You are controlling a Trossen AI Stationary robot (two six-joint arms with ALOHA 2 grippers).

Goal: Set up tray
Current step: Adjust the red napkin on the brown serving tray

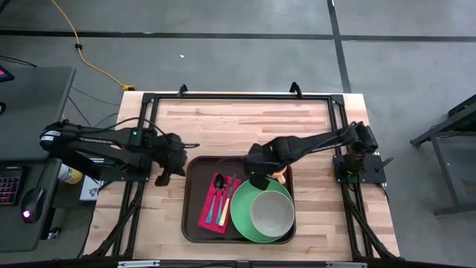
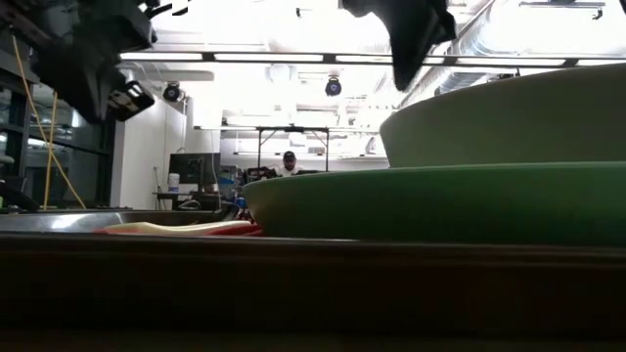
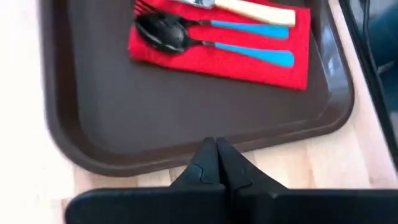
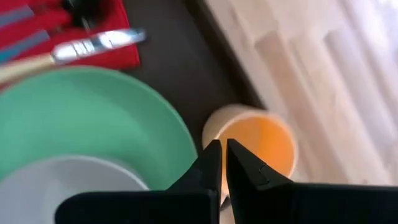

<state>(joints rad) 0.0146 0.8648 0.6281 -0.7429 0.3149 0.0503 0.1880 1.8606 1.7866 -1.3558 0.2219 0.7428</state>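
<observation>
Tray [image 1: 195, 195] first: it is lying flat on the wooden table [image 1: 312, 134], toward the near edge, and everything else is being placed from it. Inside it, the red napkin [image 1: 214, 212] is sitting along the left part, carrying a black spoon [image 3: 163, 32] and fork with blue handles plus a knife [image 4: 93, 45] with a cream handle. Filling the right part is the green plate [image 1: 242, 216], and a pale bowl [image 1: 271, 212] is resting on that. An orange cup [image 4: 258, 140] is standing in the tray's far right corner, just beside the plate. The left gripper [image 3: 216, 163] is hovering just outside the tray's left rim, over bare table, fingers pressed together on nothing. The right gripper [image 4: 222, 163] is hanging over the tray's far right part, right above the cup and the plate's edge, also clenched and carrying nothing.
</observation>
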